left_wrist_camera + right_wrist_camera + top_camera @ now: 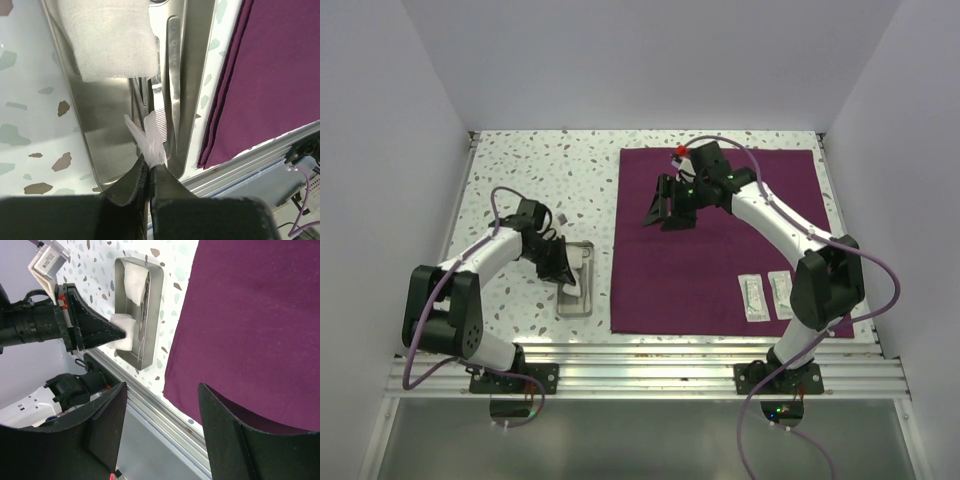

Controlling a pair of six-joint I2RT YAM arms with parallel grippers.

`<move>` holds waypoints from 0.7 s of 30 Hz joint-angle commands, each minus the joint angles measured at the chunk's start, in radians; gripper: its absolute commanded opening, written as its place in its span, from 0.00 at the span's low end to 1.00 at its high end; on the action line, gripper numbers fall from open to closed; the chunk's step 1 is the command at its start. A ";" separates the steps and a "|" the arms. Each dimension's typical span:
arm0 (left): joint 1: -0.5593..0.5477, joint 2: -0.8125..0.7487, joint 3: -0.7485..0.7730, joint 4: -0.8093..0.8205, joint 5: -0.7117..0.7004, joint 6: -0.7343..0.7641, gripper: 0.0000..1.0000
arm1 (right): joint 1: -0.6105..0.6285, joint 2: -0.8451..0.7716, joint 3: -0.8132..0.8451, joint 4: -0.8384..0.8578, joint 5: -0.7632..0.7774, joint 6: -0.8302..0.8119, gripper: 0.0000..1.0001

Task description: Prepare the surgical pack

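The left gripper (150, 169) is closed, its two dark fingers pressed together on the corner of a white gauze square (124, 333). In its own wrist view only a thin, crumpled white edge shows above the fingertips. The right wrist view shows the square whole, hanging at the gripper's tip just above the near end of the steel tray (102, 150).

Directly beneath the left gripper, thin metal instruments (172, 75) lie lengthwise along the tray's right-hand side. A folded gauze (112, 42) fills the tray's far end and partly covers the instruments. The tray sits flat on the speckled desk (520, 170), just beside the left edge of the purple cloth (720, 240) but not on it; a strip of desk shows between them.

The right gripper (162, 390) is wide open and holds nothing, its fingers well apart. It hangs above the far left part of the cloth, clear of the fabric. The cloth lies spread flat over the right half of the desk, and its folded layers are visible at the near left corner. Two white packets (767, 296) lie side by side on its near right part, close to the right arm's base and well apart from both grippers. An aluminium rail (650, 350) runs along the desk's near edge.
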 commanded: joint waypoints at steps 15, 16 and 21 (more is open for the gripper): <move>0.003 0.074 -0.023 0.059 -0.039 0.038 0.25 | -0.013 0.017 -0.026 -0.028 -0.007 -0.045 0.63; 0.001 0.063 -0.015 0.054 -0.045 0.035 0.34 | -0.016 0.016 -0.029 -0.030 -0.006 -0.048 0.63; 0.001 -0.007 0.042 -0.041 -0.091 0.016 0.53 | -0.031 0.005 -0.028 -0.056 0.022 -0.074 0.63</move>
